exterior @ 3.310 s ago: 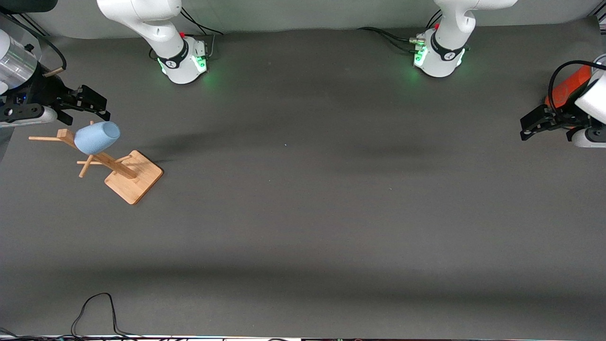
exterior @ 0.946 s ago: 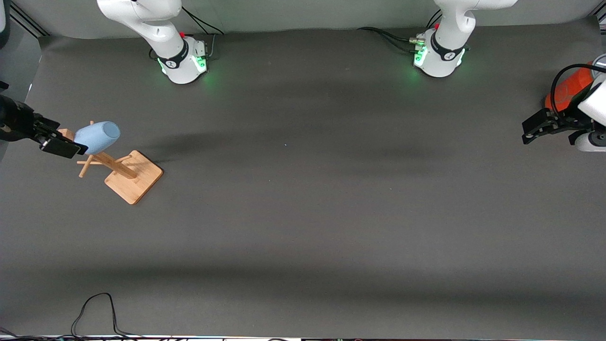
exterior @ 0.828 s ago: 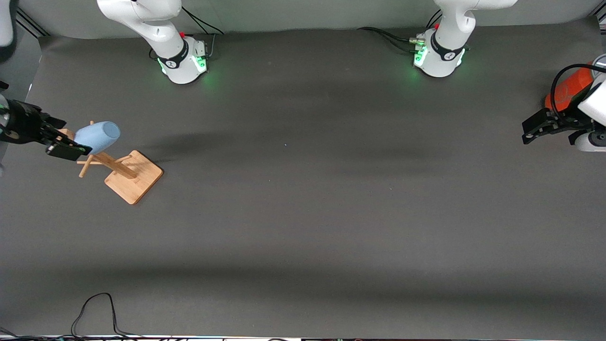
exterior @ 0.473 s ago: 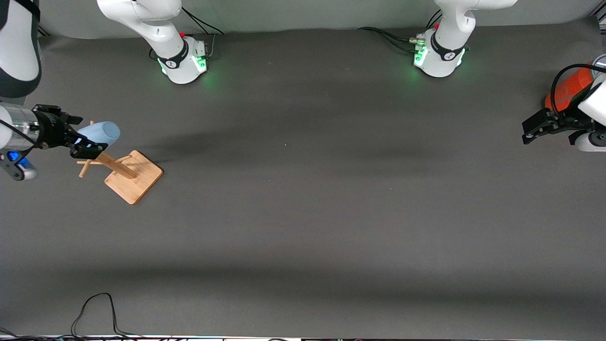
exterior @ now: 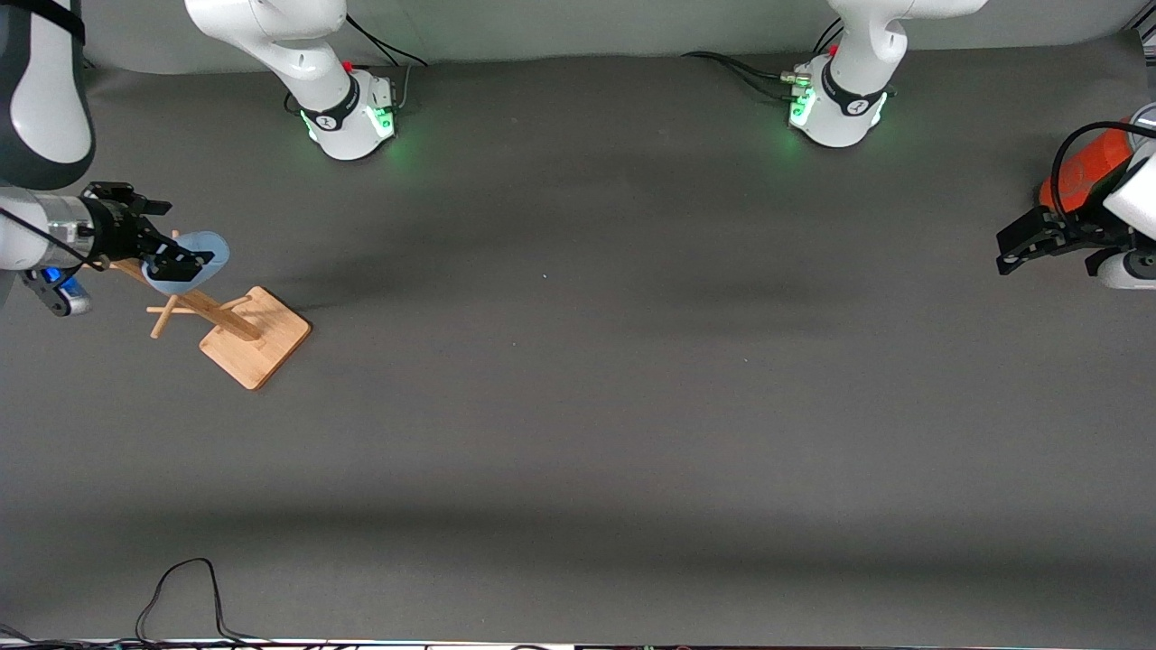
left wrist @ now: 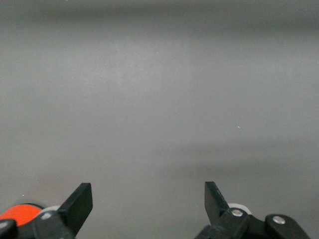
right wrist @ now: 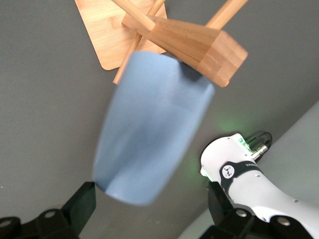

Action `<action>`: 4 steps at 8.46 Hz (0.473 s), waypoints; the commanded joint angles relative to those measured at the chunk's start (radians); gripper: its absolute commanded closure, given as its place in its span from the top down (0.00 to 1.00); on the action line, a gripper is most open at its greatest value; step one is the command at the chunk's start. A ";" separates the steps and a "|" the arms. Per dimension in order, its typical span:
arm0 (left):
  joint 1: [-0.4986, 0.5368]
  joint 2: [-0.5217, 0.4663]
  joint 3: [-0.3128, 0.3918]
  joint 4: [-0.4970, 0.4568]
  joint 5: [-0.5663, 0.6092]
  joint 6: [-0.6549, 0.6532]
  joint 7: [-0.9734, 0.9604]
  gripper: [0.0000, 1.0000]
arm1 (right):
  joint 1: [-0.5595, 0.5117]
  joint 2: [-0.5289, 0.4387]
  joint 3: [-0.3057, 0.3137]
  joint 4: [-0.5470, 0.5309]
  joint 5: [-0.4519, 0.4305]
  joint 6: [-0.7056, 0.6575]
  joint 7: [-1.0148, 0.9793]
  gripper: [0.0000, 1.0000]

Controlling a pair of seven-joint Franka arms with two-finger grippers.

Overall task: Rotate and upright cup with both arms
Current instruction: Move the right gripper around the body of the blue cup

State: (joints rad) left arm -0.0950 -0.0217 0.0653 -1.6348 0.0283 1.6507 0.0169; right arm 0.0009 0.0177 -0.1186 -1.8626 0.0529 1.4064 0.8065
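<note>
Fingers (right wrist: 79, 206) of the right gripper (exterior: 172, 257) spread wide around the cup (right wrist: 152, 132) on its wooden rack (exterior: 239, 329); left gripper (exterior: 1025, 244) open, idle.

Even, dim light; soft shadows

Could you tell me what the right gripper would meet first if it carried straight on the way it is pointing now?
Most likely the cup. It hangs on the wooden rack, and the right gripper, jaws open, has the cup's rounded base between its fingers in the right wrist view. How near they are is unclear.
</note>
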 commanded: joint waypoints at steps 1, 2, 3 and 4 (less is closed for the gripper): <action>0.000 0.002 0.001 0.018 0.007 -0.020 0.006 1.00 | 0.007 -0.035 -0.003 -0.061 0.018 0.063 0.017 1.00; 0.000 0.002 0.001 0.018 0.005 -0.020 0.006 1.00 | 0.007 -0.030 -0.004 -0.063 0.019 0.084 0.019 1.00; 0.000 0.002 0.001 0.018 0.004 -0.020 0.008 1.00 | 0.007 -0.018 -0.004 -0.066 0.019 0.104 0.019 1.00; 0.000 0.002 0.001 0.018 0.004 -0.020 0.006 1.00 | 0.005 -0.010 -0.004 -0.066 0.019 0.115 0.017 1.00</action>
State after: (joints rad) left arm -0.0950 -0.0217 0.0653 -1.6348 0.0282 1.6503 0.0169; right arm 0.0019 0.0122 -0.1185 -1.9134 0.0571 1.4966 0.8065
